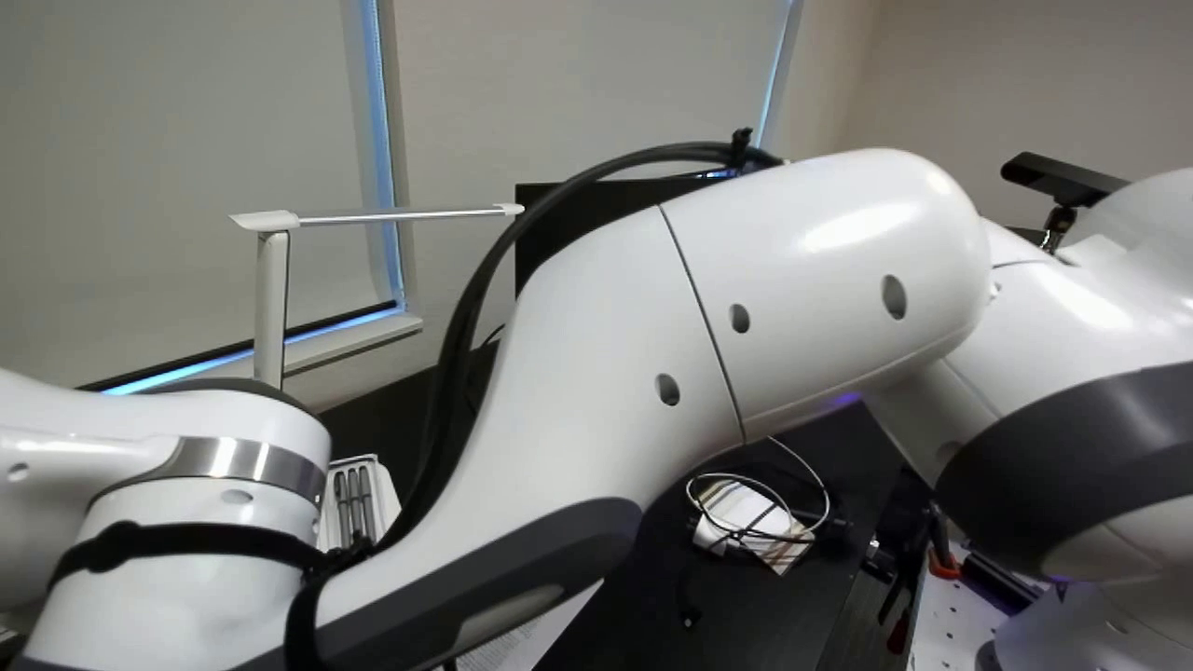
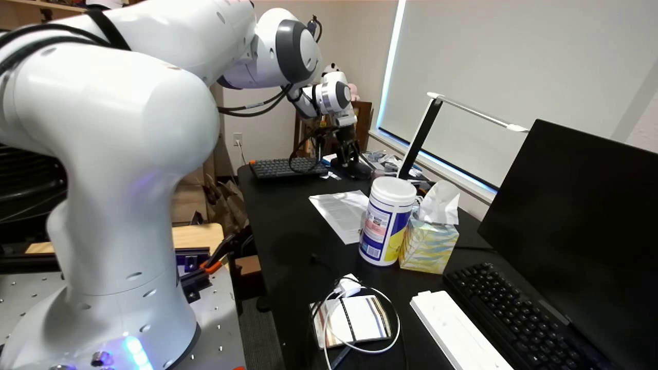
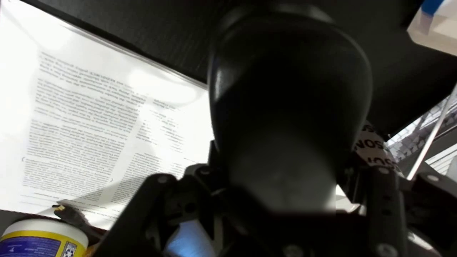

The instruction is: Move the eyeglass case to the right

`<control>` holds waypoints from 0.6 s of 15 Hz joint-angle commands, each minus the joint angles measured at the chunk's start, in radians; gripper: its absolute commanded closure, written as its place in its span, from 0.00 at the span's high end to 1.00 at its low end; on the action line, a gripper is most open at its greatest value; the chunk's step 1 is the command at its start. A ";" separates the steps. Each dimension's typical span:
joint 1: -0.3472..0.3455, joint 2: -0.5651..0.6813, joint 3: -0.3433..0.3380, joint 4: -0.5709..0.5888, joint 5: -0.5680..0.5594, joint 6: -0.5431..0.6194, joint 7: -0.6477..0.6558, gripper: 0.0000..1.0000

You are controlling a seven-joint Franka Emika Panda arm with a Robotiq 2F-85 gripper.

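I make out a smooth eyeglass case [image 3: 289, 89] with a dull sheen, my arm [image 1: 820, 270] glossy and smooth with a polished metal-looking band [image 1: 224, 461], a matt desk [image 2: 288, 221], printed paper [image 3: 89, 117], a plastic-looking tub [image 2: 388, 226], crinkled tissue [image 2: 440, 200] and a wooden-looking board [image 2: 200, 236].

In the wrist view the case [image 3: 289, 82] was black and smooth, its upper end rounded, its lower part blurred grey, clamped from both sides in the gripper [image 3: 282, 175].
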 commanded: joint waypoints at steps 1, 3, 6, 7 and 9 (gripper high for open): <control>0.000 0.003 0.000 0.000 0.000 0.000 0.000 0.74; 0.000 0.006 0.000 0.000 0.000 0.000 0.000 0.49; 0.011 -0.027 -0.007 -0.054 -0.004 0.019 0.021 0.49; 0.013 -0.067 -0.010 -0.127 -0.004 0.054 0.029 0.49; 0.002 -0.127 -0.010 -0.240 0.016 0.117 0.071 0.49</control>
